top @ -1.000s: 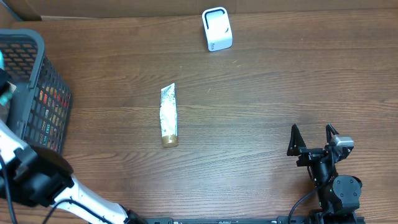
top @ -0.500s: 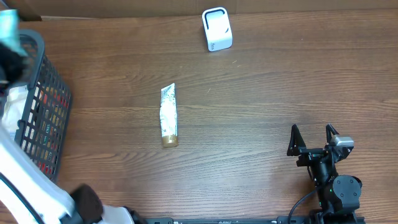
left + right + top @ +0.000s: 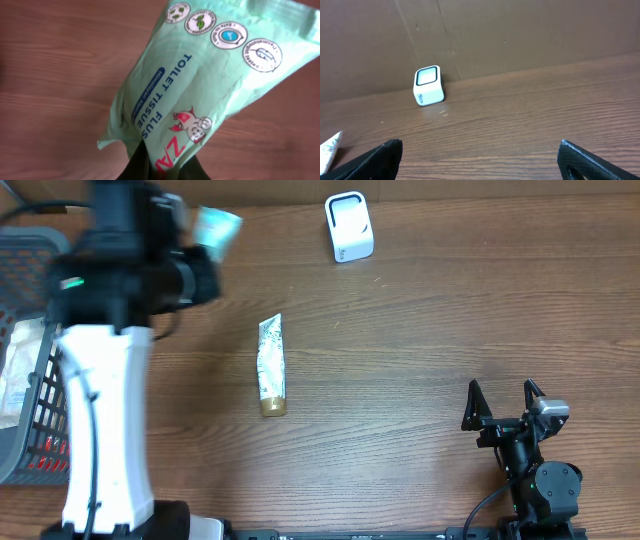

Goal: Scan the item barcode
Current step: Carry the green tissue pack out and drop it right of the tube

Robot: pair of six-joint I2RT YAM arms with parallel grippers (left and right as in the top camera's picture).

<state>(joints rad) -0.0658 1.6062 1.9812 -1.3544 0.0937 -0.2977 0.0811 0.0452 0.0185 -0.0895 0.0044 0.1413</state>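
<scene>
In the left gripper (image 3: 160,167), pinched shut, a green tissue pack (image 3: 200,90) held above the table (image 3: 420,330), scanner (image 3: 349,226) to its right, tube (image 3: 271,366) beneath, basket (image 3: 30,442) leftward, right gripper (image 3: 500,395) spread wide, well apart.

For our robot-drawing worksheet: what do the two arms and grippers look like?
The left arm has a white boxy link, black joints and a black cable. The right arm is black with a small grey block on top; the right gripper has two pointed black fingers.
</scene>
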